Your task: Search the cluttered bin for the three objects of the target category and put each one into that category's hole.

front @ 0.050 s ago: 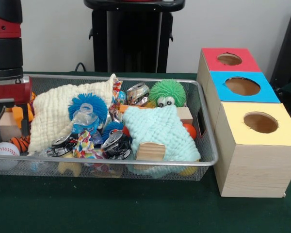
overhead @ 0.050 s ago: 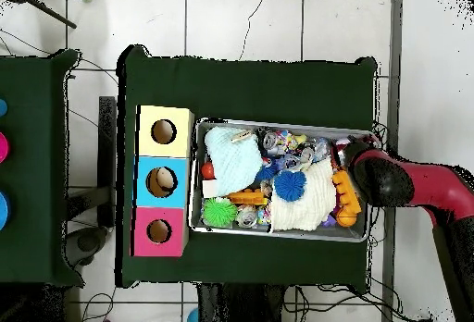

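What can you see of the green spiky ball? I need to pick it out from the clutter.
The green spiky ball is a round, bright green toy covered in soft-looking rubbery strands, with two white googly eyes low on its front. It sits on top of the clutter at the back of the mesh bin, on the side towards the boxes, unobstructed from above. A crushed can lies beside it and the pale mint cloth lies just before it.

A lab: green-clothed table [front @ 0.050 s ago: 136, 208], tiled floor [overhead @ 0.050 s ago: 241, 22], loose cables [overhead @ 0.050 s ago: 37, 272].
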